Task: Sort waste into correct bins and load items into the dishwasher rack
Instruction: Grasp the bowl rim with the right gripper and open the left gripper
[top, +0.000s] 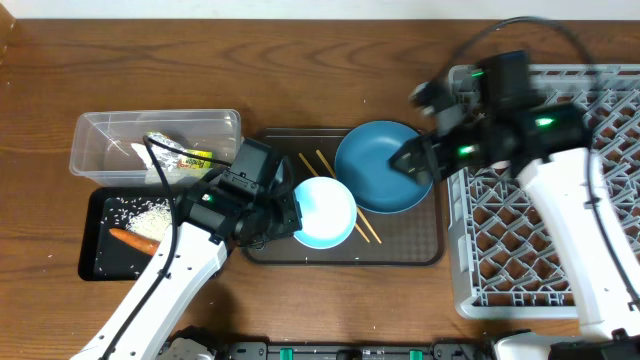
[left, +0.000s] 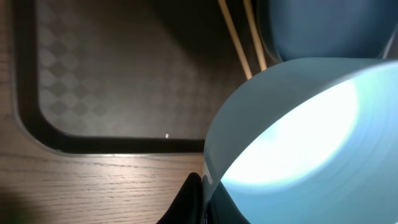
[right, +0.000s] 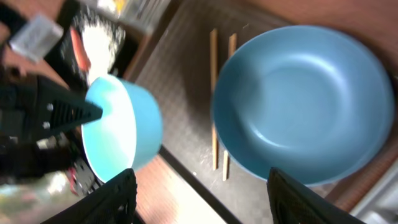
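My left gripper (top: 288, 215) is clamped on the rim of the light blue cup (top: 325, 212), one finger (left: 191, 198) pressed against the outside of its wall. The cup is tipped over the lower middle of the brown tray (top: 400, 255). It is held clear of the tray.

My right gripper (top: 408, 160) hangs over the blue plate (top: 375, 165), its jaws standing wide apart with nothing clamped between them. On the right wrist camera only the right finger overlaps the plate's near rim. The plate lies on the upper right part of the brown tray, just beside the grey rack (top: 540, 230), which stands on the right side of the wooden table (top: 300, 60).

Two chopsticks (top: 368, 230) lie slantwise on the tray between cup and plate.

At the left, the clear tub (top: 100, 135) holds the yellow-green wrapper (top: 188, 157). Just in front of it, the black tray (top: 95, 262) holds white rice (top: 140, 212) and the orange carrot (top: 135, 240), partly behind my left arm.
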